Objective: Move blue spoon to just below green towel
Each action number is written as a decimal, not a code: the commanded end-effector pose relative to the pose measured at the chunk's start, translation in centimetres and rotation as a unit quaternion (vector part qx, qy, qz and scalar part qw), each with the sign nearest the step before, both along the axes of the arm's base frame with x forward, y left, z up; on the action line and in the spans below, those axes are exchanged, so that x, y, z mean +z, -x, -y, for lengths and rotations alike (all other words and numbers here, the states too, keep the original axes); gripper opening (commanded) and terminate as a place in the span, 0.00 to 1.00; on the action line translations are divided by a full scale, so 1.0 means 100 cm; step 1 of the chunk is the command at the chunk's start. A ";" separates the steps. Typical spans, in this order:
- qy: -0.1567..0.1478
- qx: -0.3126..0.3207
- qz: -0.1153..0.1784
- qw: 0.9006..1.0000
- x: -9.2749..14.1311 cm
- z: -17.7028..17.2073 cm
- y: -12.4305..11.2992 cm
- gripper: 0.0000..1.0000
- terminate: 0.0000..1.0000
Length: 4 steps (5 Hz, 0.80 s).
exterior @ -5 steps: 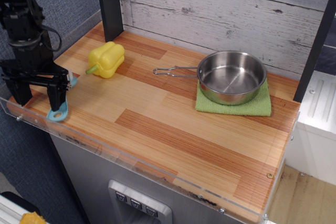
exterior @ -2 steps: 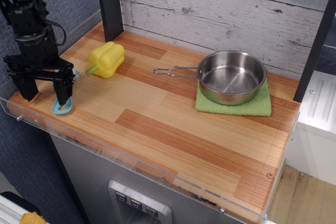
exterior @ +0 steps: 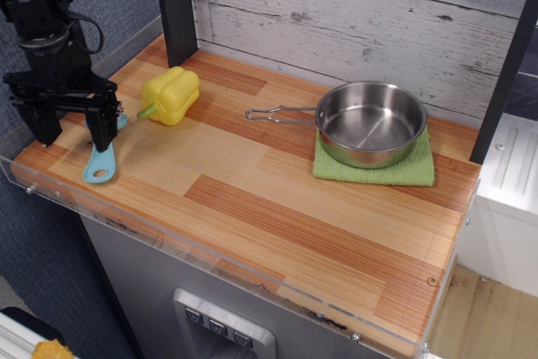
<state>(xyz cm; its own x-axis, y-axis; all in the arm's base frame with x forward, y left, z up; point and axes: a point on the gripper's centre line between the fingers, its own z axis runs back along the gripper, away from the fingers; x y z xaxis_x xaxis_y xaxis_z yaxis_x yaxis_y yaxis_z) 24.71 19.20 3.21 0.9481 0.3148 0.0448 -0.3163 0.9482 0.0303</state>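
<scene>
The blue spoon [exterior: 99, 166] lies flat on the wooden counter near its front left corner, its holed handle end toward the front edge and its head partly hidden behind my right finger. My gripper [exterior: 74, 145] hangs just above it, jaws spread wide and empty, with one finger [exterior: 104, 128] over the spoon's upper part. The green towel [exterior: 376, 171] lies at the far right under a steel pan, well away from the spoon.
The steel pan [exterior: 371, 126] sits on the towel with its handle pointing left. A yellow toy pepper [exterior: 171, 94] lies just right of my gripper. A clear plastic lip [exterior: 210, 251] runs along the counter's front edge. A dark post [exterior: 175, 6] stands at the back left.
My gripper has risen and moved slightly back, staying open. The spoon's handle end has shifted a little to the right and more of the handle shows.
</scene>
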 end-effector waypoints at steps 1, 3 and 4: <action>-0.003 -0.013 -0.010 1.000 -0.013 0.002 -0.027 1.00 0.00; 0.000 -0.005 -0.012 1.000 -0.023 0.007 -0.025 0.00 0.00; -0.010 -0.003 -0.012 1.000 -0.011 0.015 -0.021 0.00 0.00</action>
